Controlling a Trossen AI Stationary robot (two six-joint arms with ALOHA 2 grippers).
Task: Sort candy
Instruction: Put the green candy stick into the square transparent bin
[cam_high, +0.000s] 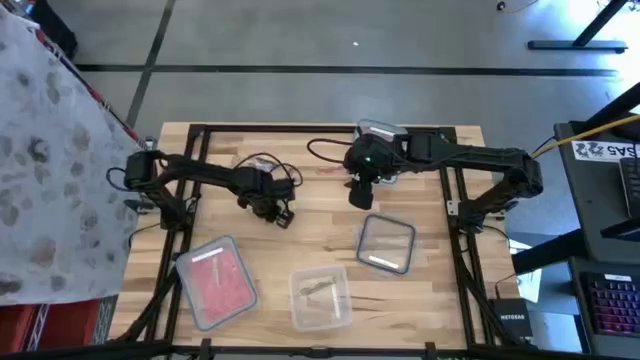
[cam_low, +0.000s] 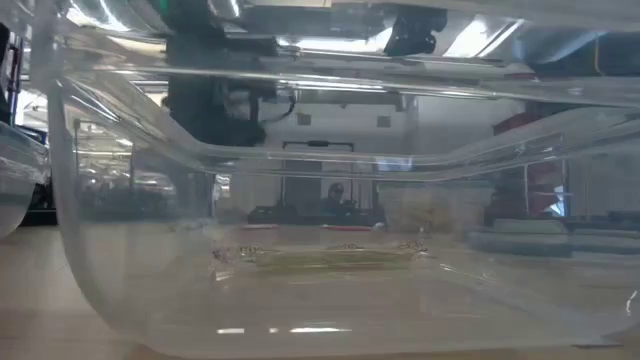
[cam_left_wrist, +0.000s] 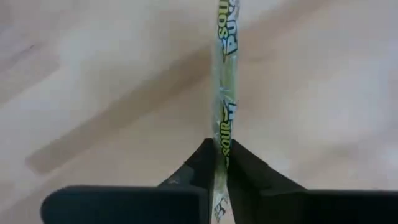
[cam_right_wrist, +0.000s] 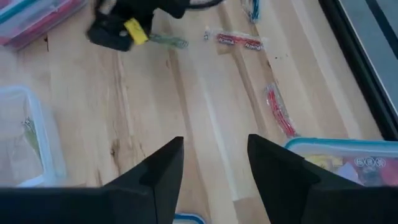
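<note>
Candy sorting from the high view: my left claw (cam_high: 283, 215) is low over the tabletop (cam_high: 320, 200), left of the middle, and my right claw (cam_high: 360, 196) hangs near the center, beside an empty container (cam_high: 386, 243). A red-filled container (cam_high: 215, 282) and a middle container (cam_high: 320, 296) stand at the near edge.

Low view: a greenish candy lies inside the clear wall of that middle container.

Left wrist view: the claw is closed on a long green candy (cam_left_wrist: 224, 93), gripped at its end.

Right wrist view: fingers (cam_right_wrist: 163, 171) wide apart, holding nothing; red candies (cam_right_wrist: 239, 42) lie loose on the wood.

I judge the strip should be lifted slowly, without swinging, toward the greenish box.
</note>
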